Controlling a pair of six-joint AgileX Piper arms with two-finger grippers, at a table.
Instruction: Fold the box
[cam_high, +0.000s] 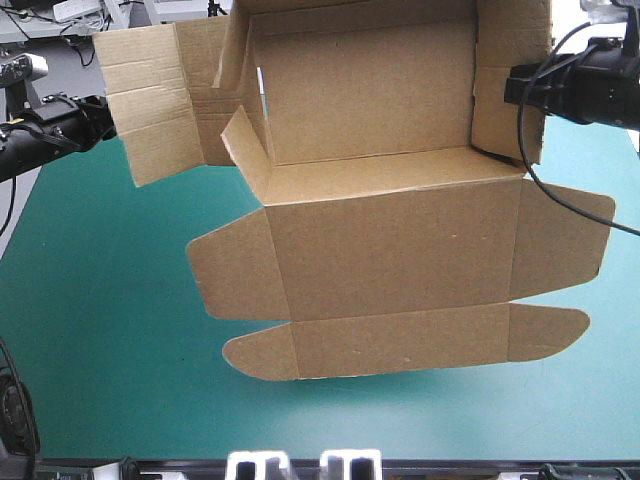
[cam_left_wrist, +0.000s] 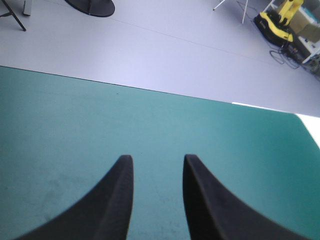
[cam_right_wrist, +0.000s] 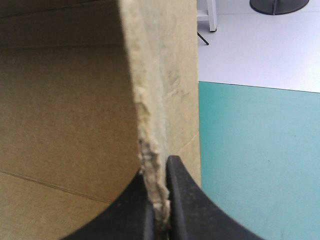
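The brown box (cam_high: 390, 240) is lifted off the table and hangs tilted, its side walls partly raised and its lid and flaps spread open toward the front. My right gripper (cam_high: 515, 88) is shut on the box's right wall, and the torn board edge (cam_right_wrist: 150, 150) runs between its fingers (cam_right_wrist: 159, 172). My left gripper (cam_high: 100, 115) sits beside the box's left flap (cam_high: 150, 100), apart from it. In the left wrist view it (cam_left_wrist: 156, 159) stands open, with only teal-green cover between its fingers.
The teal-green cover (cam_high: 100, 350) lies bare under and around the hanging box. Its far edge (cam_left_wrist: 150, 90) runs ahead of my left gripper, with grey floor beyond. Cover also shows beside the held wall (cam_right_wrist: 260, 150).
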